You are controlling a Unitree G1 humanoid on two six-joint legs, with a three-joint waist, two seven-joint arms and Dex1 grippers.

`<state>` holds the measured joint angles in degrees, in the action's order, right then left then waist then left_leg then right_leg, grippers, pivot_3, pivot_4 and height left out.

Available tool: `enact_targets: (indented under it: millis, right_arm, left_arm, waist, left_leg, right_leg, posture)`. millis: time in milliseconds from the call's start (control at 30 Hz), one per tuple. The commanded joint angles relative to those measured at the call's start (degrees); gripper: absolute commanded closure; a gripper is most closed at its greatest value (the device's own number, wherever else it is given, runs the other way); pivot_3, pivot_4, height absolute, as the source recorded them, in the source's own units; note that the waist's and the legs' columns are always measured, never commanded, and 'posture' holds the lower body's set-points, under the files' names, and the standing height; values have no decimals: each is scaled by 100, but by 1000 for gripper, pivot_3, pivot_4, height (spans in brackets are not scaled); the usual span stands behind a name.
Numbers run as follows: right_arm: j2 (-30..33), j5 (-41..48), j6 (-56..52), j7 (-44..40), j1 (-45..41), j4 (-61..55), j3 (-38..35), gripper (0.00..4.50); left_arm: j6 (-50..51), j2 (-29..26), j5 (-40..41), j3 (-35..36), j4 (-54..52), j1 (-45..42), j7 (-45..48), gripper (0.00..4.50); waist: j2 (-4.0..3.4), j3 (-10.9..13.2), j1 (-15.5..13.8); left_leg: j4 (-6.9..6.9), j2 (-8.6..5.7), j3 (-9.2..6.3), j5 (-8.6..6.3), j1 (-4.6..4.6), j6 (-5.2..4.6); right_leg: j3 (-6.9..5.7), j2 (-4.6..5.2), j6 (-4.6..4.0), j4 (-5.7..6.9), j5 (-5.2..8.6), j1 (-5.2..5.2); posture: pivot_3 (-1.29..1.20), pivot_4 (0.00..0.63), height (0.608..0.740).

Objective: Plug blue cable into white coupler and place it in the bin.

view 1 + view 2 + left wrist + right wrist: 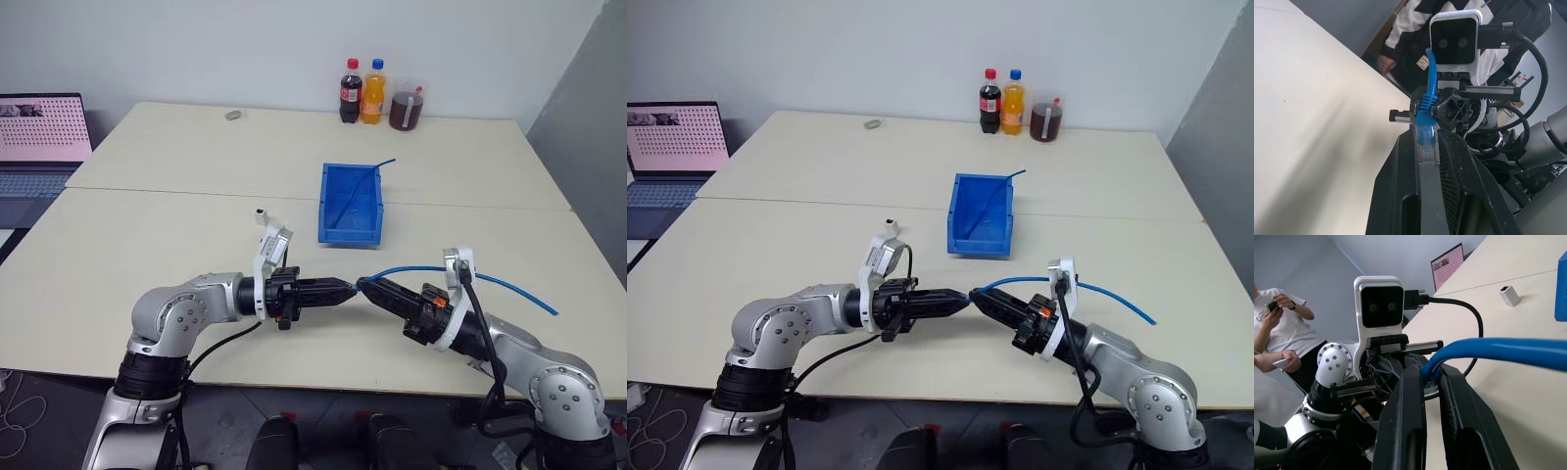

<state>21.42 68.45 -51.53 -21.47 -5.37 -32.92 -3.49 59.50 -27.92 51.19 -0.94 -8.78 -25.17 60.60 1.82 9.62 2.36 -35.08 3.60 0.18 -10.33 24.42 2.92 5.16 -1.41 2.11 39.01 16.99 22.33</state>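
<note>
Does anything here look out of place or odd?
The left hand pinches the blue cable at its plug and the right hand just behind it, yet the white coupler sits untouched on the table. A thin blue wire also pokes over the bin's rim.

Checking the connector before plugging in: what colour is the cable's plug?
Clear plastic plug with a blue boot, best in the left wrist view.

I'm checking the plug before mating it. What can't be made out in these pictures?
- Head views: the plug of the blue cable is hidden where the left gripper and right gripper meet.
- Head views: the white coupler is too small to show its socket.
- Right wrist view: the bin is cut off by the edge.
</note>
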Motion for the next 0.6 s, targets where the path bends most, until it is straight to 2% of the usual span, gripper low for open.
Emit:
enact_targets:
  millis: [33,267,300,333,500,600]
  right_arm:
    - [74,156,11,-223,-23,-168,141,4397]
    - [117,129,76,-233,-81,-136,218,4399]
    - [116,121,90,-227,-100,-124,216,4400]
    - [121,125,100,-226,-112,-117,205,4401]
    - [125,80,175,-216,-175,-58,205,4409]
    - [126,36,220,-210,-206,-16,203,4410]
  left_arm:
    - [-156,-23,1,106,3,-36,-29,4270]
    - [-247,33,-16,221,130,-27,-95,4270]
    - [-233,36,23,265,158,-20,-98,3569]
    - [-222,23,52,281,154,0,-84,3463]
    - [-441,-106,-150,163,61,132,-17,2286]
    - [-764,-230,-445,54,-41,253,10,1754]
  waist:
    - [0,0,0]
    - [0,0,-1]
    - [0,0,-2]
    - [1,1,-2]
    - [1,2,0]
    - [2,2,-2]
  left_leg:
    - [0,0,0,0,0,0]
    - [0,0,0,0,0,0]
    - [1,0,0,0,0,0]
    - [1,0,0,0,0,0]
    - [2,1,0,0,0,0]
    - [2,0,0,0,1,0]
  right_leg:
    - [0,0,0,0,0,0]
    - [-1,0,-1,0,0,0]
    - [0,0,-1,0,0,0]
    - [0,0,-1,-1,0,0]
    - [1,0,-1,-1,1,1]
    - [1,1,-2,-1,1,1]
  posture:
    - [0,150,740]
    - [0,150,740]
    - [0,150,740]
    - [0,150,740]
    - [0,150,740]
    - [0,150,740]
